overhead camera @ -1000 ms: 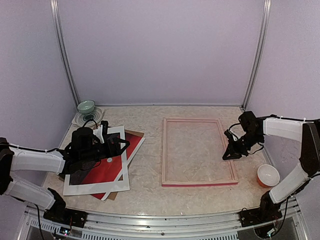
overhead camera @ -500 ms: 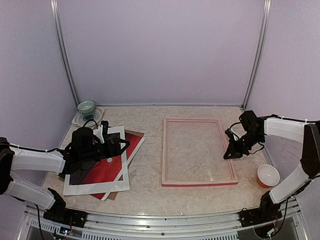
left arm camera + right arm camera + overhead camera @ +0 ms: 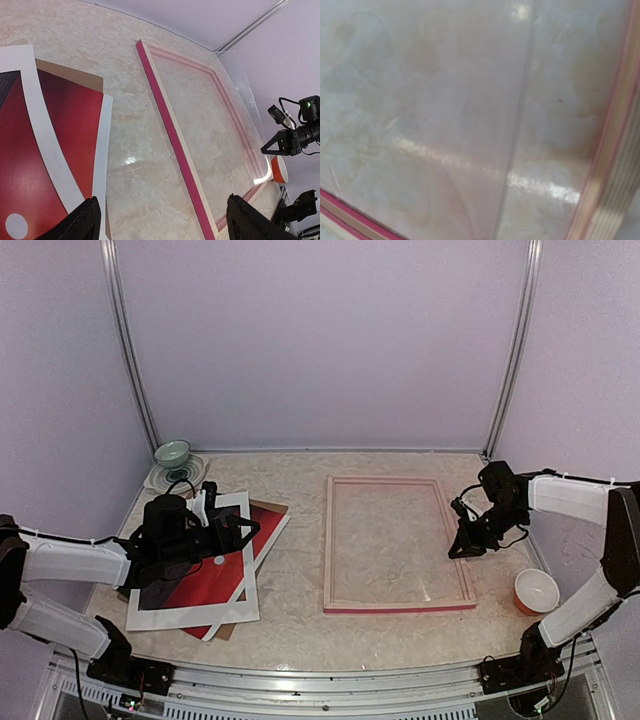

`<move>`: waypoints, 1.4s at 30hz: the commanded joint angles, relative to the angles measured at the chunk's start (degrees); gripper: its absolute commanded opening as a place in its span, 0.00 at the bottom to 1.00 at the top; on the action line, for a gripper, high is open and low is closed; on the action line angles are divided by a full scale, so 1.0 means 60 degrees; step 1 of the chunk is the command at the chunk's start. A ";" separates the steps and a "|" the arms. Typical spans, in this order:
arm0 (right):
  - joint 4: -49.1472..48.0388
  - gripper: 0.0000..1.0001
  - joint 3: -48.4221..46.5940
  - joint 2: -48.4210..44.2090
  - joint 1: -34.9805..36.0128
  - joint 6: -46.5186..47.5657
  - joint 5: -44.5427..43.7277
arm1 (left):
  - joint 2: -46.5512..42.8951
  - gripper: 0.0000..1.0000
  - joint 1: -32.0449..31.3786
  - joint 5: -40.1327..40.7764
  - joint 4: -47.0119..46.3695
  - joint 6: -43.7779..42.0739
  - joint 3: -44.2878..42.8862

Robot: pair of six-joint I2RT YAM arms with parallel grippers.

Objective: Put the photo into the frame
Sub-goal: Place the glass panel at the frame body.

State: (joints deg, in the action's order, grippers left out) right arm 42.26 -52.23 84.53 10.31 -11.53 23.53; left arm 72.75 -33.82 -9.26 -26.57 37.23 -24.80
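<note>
The photo [image 3: 205,585], red with a small white sun, lies at the left under a white mat board [image 3: 240,575] and on a brown backing board [image 3: 268,512]. It also shows in the left wrist view [image 3: 70,115]. My left gripper [image 3: 237,531] hovers over the mat, open and empty, and its fingertips [image 3: 82,220] stand far apart. The frame [image 3: 330,540] lies back-up in the middle, its pink edge [image 3: 170,135] showing. My right gripper [image 3: 462,546] sits at the frame's right rail [image 3: 615,150]. Its fingers come to one point and are absent from the right wrist view.
A clear pane [image 3: 445,125] slants over the frame, its right edge held up by my right gripper, with glare on it. An orange bowl [image 3: 536,591] stands at the right front. A green bowl [image 3: 172,453] sits on a plate at the back left. Walls close in the table on three sides.
My right gripper has shifted slightly to the right at the frame's right rail. Glare has appeared on the pane near the frame's front. The left arm has not moved.
</note>
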 commanded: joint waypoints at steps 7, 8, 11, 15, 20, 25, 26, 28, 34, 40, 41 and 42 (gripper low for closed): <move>0.0060 0.01 0.0022 -0.0074 -0.0121 0.0126 -0.0204 | 0.0033 0.86 0.0027 -0.0157 -0.0300 0.0028 0.0098; 0.0054 0.01 0.0019 -0.0060 -0.0121 0.0132 -0.0187 | 0.0033 0.86 0.0027 -0.0162 -0.0303 0.0030 0.0104; 0.0041 0.01 0.0032 -0.0034 -0.0121 0.0135 -0.0182 | 0.0019 0.86 0.0027 -0.0157 -0.0303 0.0049 0.0104; 0.0006 0.01 0.0046 -0.0011 -0.0121 0.0146 -0.0128 | 0.0012 0.86 0.0027 -0.0153 -0.0304 0.0046 0.0104; -0.0047 0.03 0.0078 0.0023 -0.0121 0.0178 0.0076 | 0.0033 0.86 0.0027 -0.0157 -0.0318 0.0057 0.0094; -0.0070 0.04 0.0062 0.0105 -0.0121 0.0199 0.0191 | 0.0095 0.86 0.0027 -0.0192 -0.0377 0.0100 0.0083; -0.0061 0.04 0.0078 0.0095 -0.0121 0.0194 0.0169 | 0.0100 0.86 0.0027 -0.0190 -0.0377 0.0105 0.0078; -0.0055 0.04 0.0093 0.0039 -0.0121 0.0197 0.0178 | 0.0092 0.86 0.0012 -0.0192 -0.0377 0.0122 0.0087; -0.0067 0.05 0.0054 -0.0053 -0.0125 0.0211 0.0013 | 0.0088 0.86 0.0012 -0.0191 -0.0384 0.0148 0.0085; 0.0043 0.04 -0.0294 0.0062 -0.0121 0.0187 0.0504 | 0.0165 0.86 -0.0002 -0.0272 -0.0392 0.0194 0.0032; 0.0101 0.04 -0.0363 0.0062 -0.0134 0.0172 0.0621 | 0.0154 0.86 -0.0002 -0.0266 -0.0392 0.0199 0.0035; 0.0150 0.03 -0.0440 0.0051 -0.0135 0.0154 0.0775 | 0.0151 0.86 -0.0010 -0.0255 -0.0391 0.0209 0.0044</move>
State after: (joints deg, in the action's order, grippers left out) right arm 42.28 -52.49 84.53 10.26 -11.14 24.71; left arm 73.25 -33.82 -10.13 -26.70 38.37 -24.80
